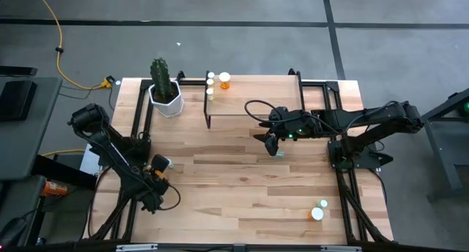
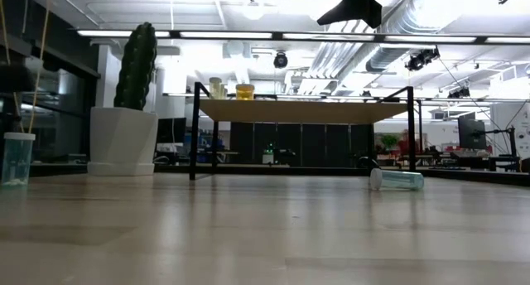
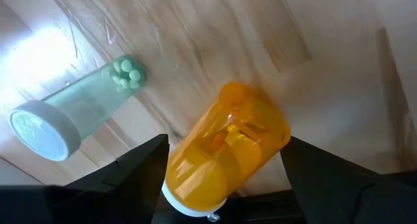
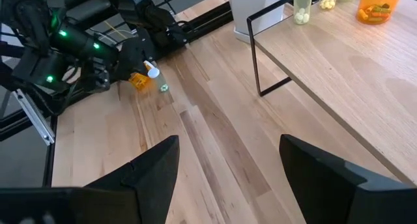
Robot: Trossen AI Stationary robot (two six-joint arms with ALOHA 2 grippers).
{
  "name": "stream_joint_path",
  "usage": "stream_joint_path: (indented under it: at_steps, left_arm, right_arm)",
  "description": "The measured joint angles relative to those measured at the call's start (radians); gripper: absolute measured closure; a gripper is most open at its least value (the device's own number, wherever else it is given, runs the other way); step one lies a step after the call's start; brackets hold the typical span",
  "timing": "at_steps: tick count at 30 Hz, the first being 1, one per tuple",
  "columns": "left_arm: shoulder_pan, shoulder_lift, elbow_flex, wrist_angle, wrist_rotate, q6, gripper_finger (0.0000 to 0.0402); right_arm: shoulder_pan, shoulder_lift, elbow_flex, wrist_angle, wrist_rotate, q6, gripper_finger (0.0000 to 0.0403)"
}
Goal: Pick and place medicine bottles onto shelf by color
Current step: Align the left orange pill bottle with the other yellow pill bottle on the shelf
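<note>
We've got the left gripper [image 3: 225, 178] pinching an orange bottle [image 3: 225, 152] at the table's 8 o'clock, shelf-bound to join the orange one; right gripper [image 4: 225, 178] hovers spread, empty, near center

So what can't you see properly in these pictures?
- High view: the orange bottle in the left claw is partly hidden under the arm.
- Low view: the left claw is out of frame.
- High view: the bottles on the shelf are too small to tell contents.

Setting: open-plan lab or workshop. Evidence: exposed ceiling ducts [image 2: 431, 20], strip lights [image 2: 273, 36], distant desks with monitors [image 2: 472, 132] (low view), grey concrete floor [image 1: 242, 39].
</note>
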Motion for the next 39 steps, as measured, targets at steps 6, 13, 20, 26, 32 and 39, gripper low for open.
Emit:
stream_joint_path:
  at_steps: [6,13,20,26,32,39]
  left_arm:
    - [0.012,0.001,0.004,0.002,0.000,0.004,0.0141]
    - [0.017,0.001,0.060,0.004,-0.021,-0.024,0.0240]
    - [0.017,-0.003,0.127,0.001,-0.023,-0.050,0.0304]
    - [0.017,-0.004,0.198,0.000,-0.060,-0.053,0.0331]
    - [0.017,-0.004,0.252,-0.034,-0.006,-0.189,0.0337]
    - [-0.034,-0.054,0.286,-0.049,0.105,-0.401,0.0281]
  right_arm:
    - [0.000,0.000,0.000,0.001,0.000,0.000,0.0146]
    - [0.000,0.000,0.000,-0.001,0.000,0.000,0.0146]
    - [0.000,0.000,0.000,-0.002,0.000,-0.005,0.0146]
    - [0.000,0.000,0.000,-0.002,0.000,-0.008,0.0146]
    - [0.000,0.000,0.000,-0.002,0.000,-0.008,0.0146]
    - [0.000,0.000,0.000,-0.002,0.000,-0.027,0.0146]
